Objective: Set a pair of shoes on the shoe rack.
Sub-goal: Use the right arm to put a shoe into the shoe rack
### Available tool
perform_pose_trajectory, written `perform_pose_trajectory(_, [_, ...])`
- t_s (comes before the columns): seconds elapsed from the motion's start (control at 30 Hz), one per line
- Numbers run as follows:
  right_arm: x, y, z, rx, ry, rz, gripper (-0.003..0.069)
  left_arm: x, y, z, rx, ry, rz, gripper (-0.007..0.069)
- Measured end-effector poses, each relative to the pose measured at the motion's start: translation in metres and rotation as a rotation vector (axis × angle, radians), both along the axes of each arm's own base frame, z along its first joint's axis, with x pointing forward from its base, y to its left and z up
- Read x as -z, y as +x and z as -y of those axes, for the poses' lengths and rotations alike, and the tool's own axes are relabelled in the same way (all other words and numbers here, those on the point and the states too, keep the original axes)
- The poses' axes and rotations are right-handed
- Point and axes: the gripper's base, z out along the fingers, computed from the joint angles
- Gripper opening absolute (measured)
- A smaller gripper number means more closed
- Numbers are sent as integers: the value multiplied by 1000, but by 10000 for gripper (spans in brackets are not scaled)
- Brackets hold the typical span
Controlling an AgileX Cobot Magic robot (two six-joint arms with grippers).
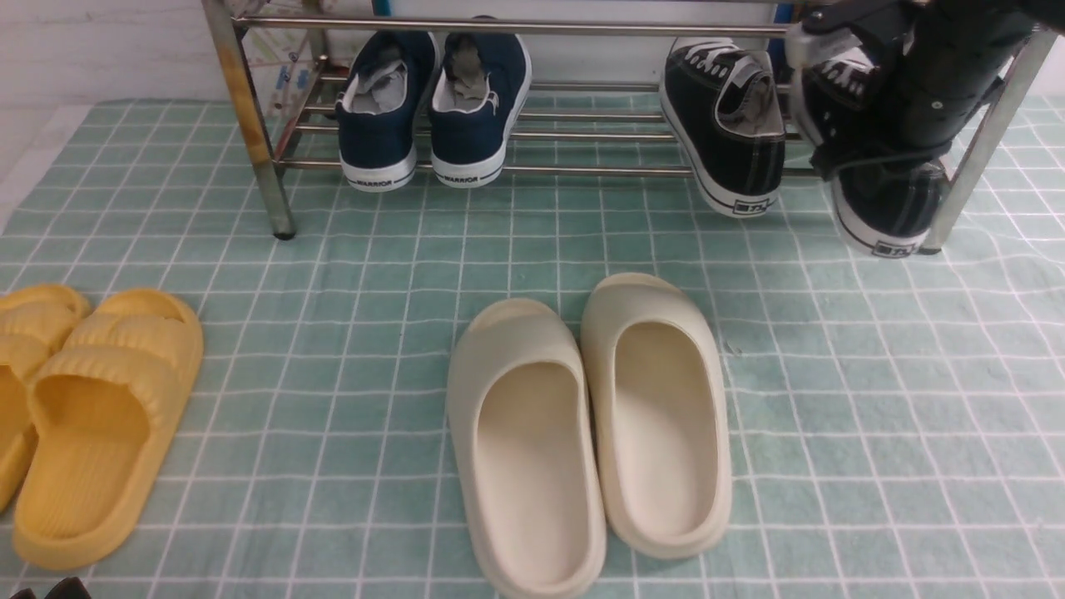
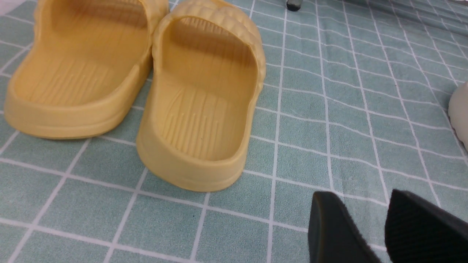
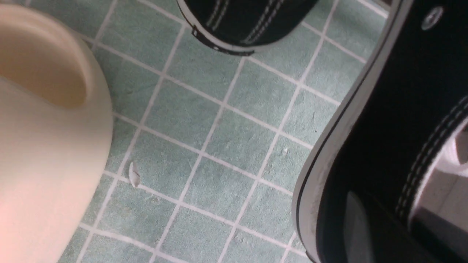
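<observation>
**Black sneakers at the rack, right arm low over the outer shoe**

The right gripper sits low over one black sneaker at the right end of the shoe rack, just inside the rack's right leg. From the front the arm's body covers the fingers. The wrist camera shows the shoe's black side and white sole filling the right of the frame close to the lens. The pincer is shut; whether it is clenched on the shoe cannot be told. The sneaker's heel juts out past the rack's front bar, directly below the gripper.

The other black sneaker lies on the bars just to the gripper's left, toe toward the wall, its heel also overhanging the front bar. The two shoes do not touch. Farther to the gripper's left, on the same rack, stand the navy slip-ons. The cream slides lie on the green checked cloth, nearer the robot than the gripper and to its left.

The left gripper, well apart from the pair, hovers over the cloth, released, its fingers parted and empty. The yellow slides lie just ahead of it.
</observation>
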Motion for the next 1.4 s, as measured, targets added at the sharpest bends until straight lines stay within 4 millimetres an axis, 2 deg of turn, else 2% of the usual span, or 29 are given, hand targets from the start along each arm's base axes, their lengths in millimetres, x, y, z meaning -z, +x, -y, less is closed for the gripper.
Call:
perform_pose_trajectory(0.3, [0, 19, 3, -39, -18, 52, 20, 0, 0, 0, 0, 0, 0, 239])
perform_pose_trajectory(0.53, [18, 34, 1, -71, -30, 73, 20, 0, 0, 0, 0, 0, 0, 239])
perform_pose_trajectory(0.97, [13, 48, -2, -78, -9, 225, 20, 0, 0, 0, 0, 0, 0, 239])
perform_pose_trajectory(1.2, [22, 52, -2, -73, -6, 218, 28, 0, 0, 0, 0, 0, 0, 239])
perform_pose_trajectory(1.33, [24, 52, -3, -39, 14, 211, 82, 0, 0, 0, 0, 0, 0, 239])
perform_pose_trajectory(1.4, [22, 52, -2, -16, 24, 217, 178, 0, 0, 0, 0, 0, 0, 239])
